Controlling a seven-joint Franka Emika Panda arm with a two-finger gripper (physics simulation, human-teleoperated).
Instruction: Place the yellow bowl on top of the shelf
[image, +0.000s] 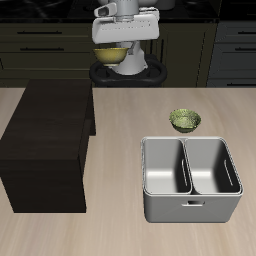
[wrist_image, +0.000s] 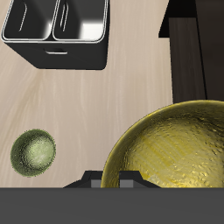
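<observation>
Pale wood-grain table (image: 120, 150) lies below the tool (image: 118, 52) clenched on the round, speckled yellow bowl (wrist_image: 171, 149).

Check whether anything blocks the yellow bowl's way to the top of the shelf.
Nothing visible does. The gripper holds the yellow bowl high above the table, and the shelf top is bare.

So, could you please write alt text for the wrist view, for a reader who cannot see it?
A yellow bowl with a speckled inside fills much of the view, held close at the end effector above a light wooden table. On the table are a small olive-green bowl, a grey two-compartment bin and a dark shelf.
</observation>
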